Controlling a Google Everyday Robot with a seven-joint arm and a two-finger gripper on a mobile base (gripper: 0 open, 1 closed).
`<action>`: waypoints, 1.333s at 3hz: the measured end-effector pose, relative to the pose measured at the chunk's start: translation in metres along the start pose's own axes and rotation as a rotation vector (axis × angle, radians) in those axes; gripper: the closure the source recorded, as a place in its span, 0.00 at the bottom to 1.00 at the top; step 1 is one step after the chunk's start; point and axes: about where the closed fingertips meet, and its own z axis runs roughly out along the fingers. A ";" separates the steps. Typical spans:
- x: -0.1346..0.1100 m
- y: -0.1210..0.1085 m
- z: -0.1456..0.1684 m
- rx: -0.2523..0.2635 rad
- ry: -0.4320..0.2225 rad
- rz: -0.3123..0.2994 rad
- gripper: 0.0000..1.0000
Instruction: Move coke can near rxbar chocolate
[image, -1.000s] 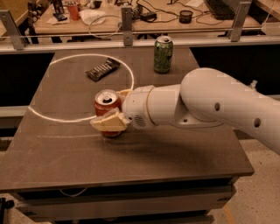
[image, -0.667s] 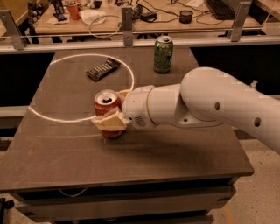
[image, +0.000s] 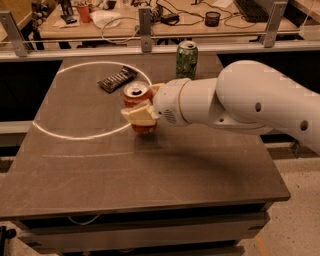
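— Well, where is the gripper (image: 141, 102)?

— Just left of the frame's centre, at the end of a thick white robot arm (image: 240, 100) that reaches in from the right edge. Its two pale fingers (image: 138, 114) are clamped on the red aluminium coke can (image: 136, 95) with the silver top, one finger on the near side and one on the far side.

— Is the can upright?

— Upright, yes, with its top showing. Its base looks just clear of the dark brown rectangular table (image: 150, 190).

— And the bar?

— The rxbar chocolate (image: 116, 79), a small flat bar in a dark wrapper with pale lettering, lies flat and at a slant, up and to the left of the can. The two are near each other but not touching.

— What is that pale line?

— A thin white ring (image: 75, 136) lies on the tabletop in the left half of the frame. The bar is inside its upper right part, and the can is at its right-hand edge.

— Anything else?

— A green soda can (image: 186, 59) stands upright by the table's far edge, up and to the right of the red one and apart from it. A cluttered wooden desk (image: 240, 25) runs along the top of the frame.
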 end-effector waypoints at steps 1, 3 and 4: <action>-0.005 -0.047 -0.004 0.085 0.000 -0.006 1.00; -0.013 -0.115 0.024 0.155 -0.046 0.032 1.00; -0.013 -0.140 0.048 0.155 -0.041 0.039 1.00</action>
